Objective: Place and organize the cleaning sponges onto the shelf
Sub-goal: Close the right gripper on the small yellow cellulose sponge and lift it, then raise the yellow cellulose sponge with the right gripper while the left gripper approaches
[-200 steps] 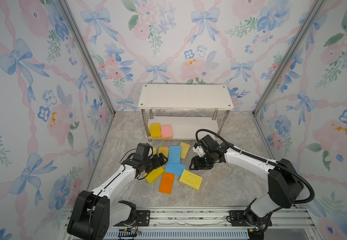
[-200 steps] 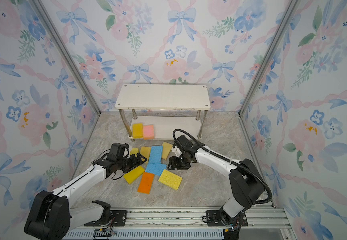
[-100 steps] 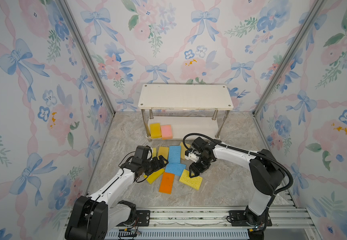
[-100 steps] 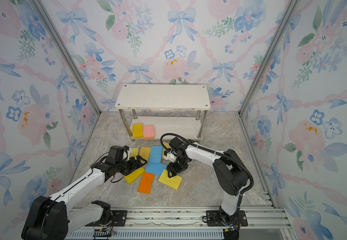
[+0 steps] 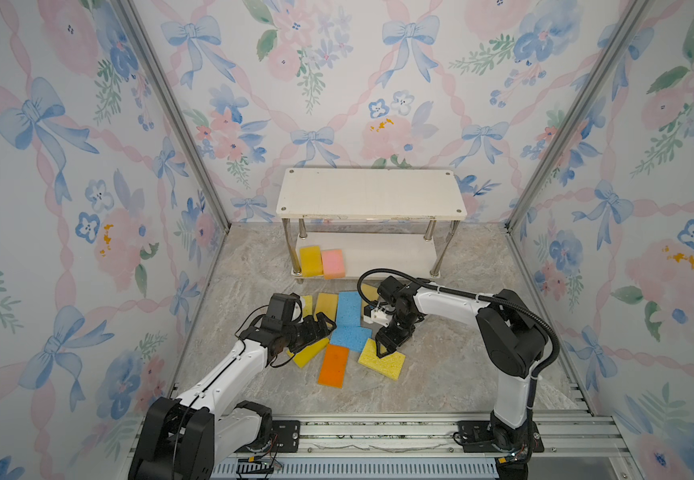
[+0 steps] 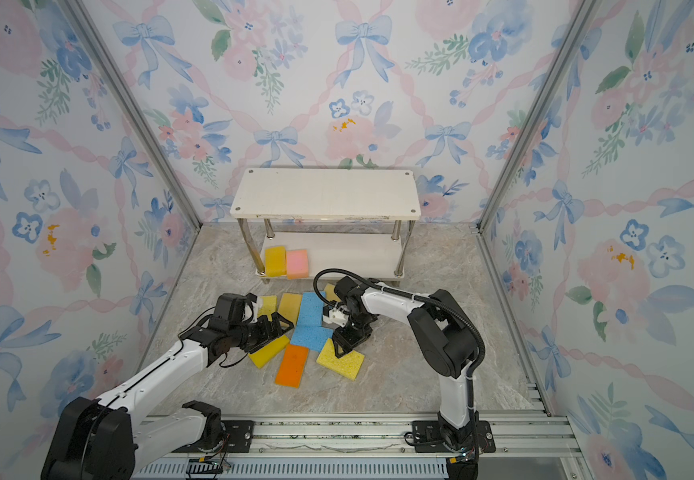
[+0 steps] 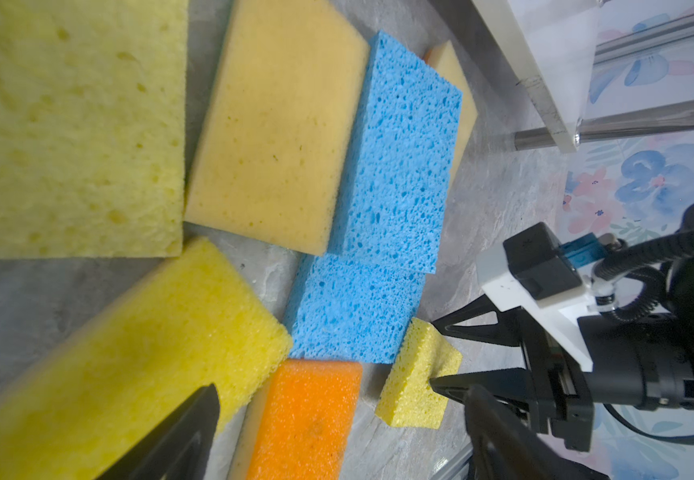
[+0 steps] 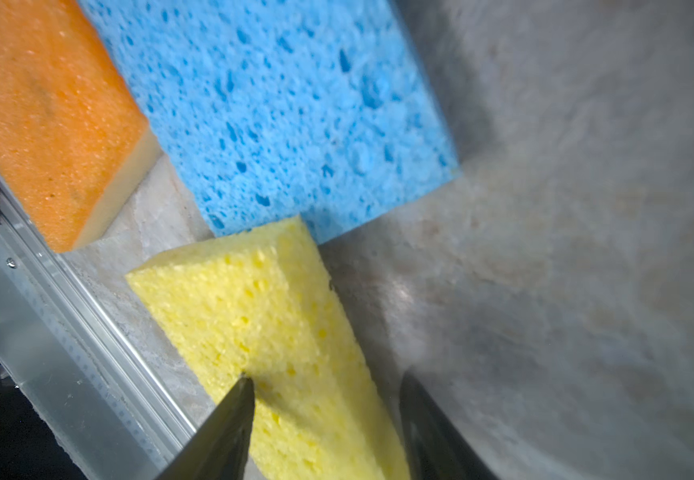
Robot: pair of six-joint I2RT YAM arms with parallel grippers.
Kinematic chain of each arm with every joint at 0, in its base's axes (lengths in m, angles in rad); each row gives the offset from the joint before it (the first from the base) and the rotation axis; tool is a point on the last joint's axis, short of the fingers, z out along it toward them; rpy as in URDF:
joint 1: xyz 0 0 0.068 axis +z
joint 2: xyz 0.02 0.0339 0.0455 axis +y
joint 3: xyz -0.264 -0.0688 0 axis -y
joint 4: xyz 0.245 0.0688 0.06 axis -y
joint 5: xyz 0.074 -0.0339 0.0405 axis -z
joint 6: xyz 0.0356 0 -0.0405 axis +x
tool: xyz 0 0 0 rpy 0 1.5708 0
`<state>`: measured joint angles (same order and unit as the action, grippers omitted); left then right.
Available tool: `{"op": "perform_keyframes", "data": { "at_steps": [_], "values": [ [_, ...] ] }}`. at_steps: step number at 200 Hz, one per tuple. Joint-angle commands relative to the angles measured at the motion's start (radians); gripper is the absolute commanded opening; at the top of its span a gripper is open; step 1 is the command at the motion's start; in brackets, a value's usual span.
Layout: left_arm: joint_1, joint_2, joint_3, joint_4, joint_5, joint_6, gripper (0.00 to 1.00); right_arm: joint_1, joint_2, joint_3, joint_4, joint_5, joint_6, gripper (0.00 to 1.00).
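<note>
The shelf [image 5: 372, 193] stands at the back, with a yellow sponge [image 5: 311, 260] and a pink sponge [image 5: 332, 263] on its lower board. Several cleaning sponges lie on the floor in front: two blue [image 5: 349, 307], an orange one [image 5: 334, 365], a bright yellow one [image 5: 310, 355], tan ones [image 5: 325, 301]. My right gripper [image 8: 328, 380] is down on the pale yellow sponge [image 5: 386, 365]: one fingertip [image 8: 245, 380] dents its top face and the other sits against its side. My left gripper [image 7: 339, 390] hangs wide open over the bright yellow [image 7: 129, 353] and orange [image 7: 307, 415] sponges, holding nothing.
Floral walls close in both sides and the back. A metal rail [image 5: 378, 432] runs along the front, close to the pale yellow sponge in the right wrist view. The shelf's metal posts [image 5: 440, 257] stand just behind the pile. Bare marble floor [image 5: 453, 365] lies right of the sponges.
My right gripper swung in toward the pile, came down over the pale yellow sponge, and its jaws narrowed onto it. My left arm shifted only slightly and stayed open.
</note>
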<state>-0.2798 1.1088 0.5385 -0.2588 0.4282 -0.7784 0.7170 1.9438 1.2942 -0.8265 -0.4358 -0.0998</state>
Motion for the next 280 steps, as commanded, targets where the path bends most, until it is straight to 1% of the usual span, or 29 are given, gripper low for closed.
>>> {"op": "perform_keyframes", "data": {
  "at_steps": [1, 12, 30, 38, 72, 88, 102, 125, 128, 149, 174, 190, 196, 222, 249, 263, 274, 280],
  "values": [
    [0.007, -0.007, -0.013, -0.004, 0.014, 0.013, 0.94, 0.005, 0.03, 0.026, -0.018, -0.012, -0.018, 0.53],
    [0.007, -0.003, -0.011, -0.004, 0.016, 0.014, 0.94, 0.007, 0.032, 0.027, -0.021, -0.012, -0.014, 0.47],
    [0.008, -0.002, -0.011, -0.005, 0.018, 0.018, 0.94, 0.008, 0.019, 0.014, -0.01, -0.01, -0.005, 0.29],
    [0.007, 0.0, -0.008, -0.004, 0.02, 0.019, 0.94, 0.007, 0.006, 0.008, -0.007, -0.007, 0.001, 0.24],
    [0.007, -0.005, -0.003, -0.004, 0.026, 0.02, 0.94, 0.001, -0.076, -0.019, -0.005, -0.018, 0.04, 0.13],
    [0.008, -0.007, 0.005, -0.002, 0.027, 0.018, 0.94, -0.009, -0.13, -0.051, 0.026, -0.037, 0.095, 0.1],
    [0.006, -0.007, 0.015, -0.003, 0.031, 0.015, 0.94, -0.026, -0.186, -0.103, 0.09, -0.064, 0.179, 0.06],
    [0.005, 0.002, 0.05, -0.003, 0.042, 0.014, 0.95, -0.053, -0.283, -0.219, 0.249, -0.123, 0.367, 0.04],
    [0.005, 0.004, 0.056, -0.003, 0.043, 0.014, 0.95, -0.056, -0.318, -0.234, 0.277, -0.13, 0.395, 0.04],
    [-0.009, 0.023, 0.106, 0.01, 0.06, 0.013, 0.95, -0.074, -0.421, -0.336, 0.471, -0.137, 0.642, 0.04],
    [-0.027, 0.053, 0.136, 0.07, 0.108, -0.013, 0.95, -0.08, -0.488, -0.412, 0.699, -0.069, 0.966, 0.05],
    [-0.03, 0.073, 0.136, 0.125, 0.147, -0.039, 0.95, -0.06, -0.487, -0.416, 0.807, -0.02, 1.111, 0.05],
    [-0.029, 0.082, 0.17, 0.146, 0.161, -0.05, 0.96, -0.048, -0.481, -0.403, 0.823, -0.007, 1.138, 0.04],
    [-0.04, 0.11, 0.176, 0.255, 0.237, -0.104, 0.96, -0.016, -0.468, -0.333, 0.858, 0.028, 1.19, 0.04],
    [-0.051, 0.115, 0.175, 0.349, 0.283, -0.172, 0.93, -0.006, -0.438, -0.265, 0.839, 0.011, 1.187, 0.04],
    [-0.056, 0.112, 0.174, 0.377, 0.289, -0.189, 0.89, 0.0, -0.422, -0.244, 0.845, -0.006, 1.183, 0.04],
    [-0.057, 0.111, 0.172, 0.385, 0.292, -0.195, 0.84, 0.002, -0.411, -0.231, 0.853, -0.023, 1.183, 0.04],
    [-0.056, 0.11, 0.169, 0.392, 0.294, -0.199, 0.79, 0.002, -0.406, -0.224, 0.852, -0.03, 1.183, 0.04]
  ]
}}
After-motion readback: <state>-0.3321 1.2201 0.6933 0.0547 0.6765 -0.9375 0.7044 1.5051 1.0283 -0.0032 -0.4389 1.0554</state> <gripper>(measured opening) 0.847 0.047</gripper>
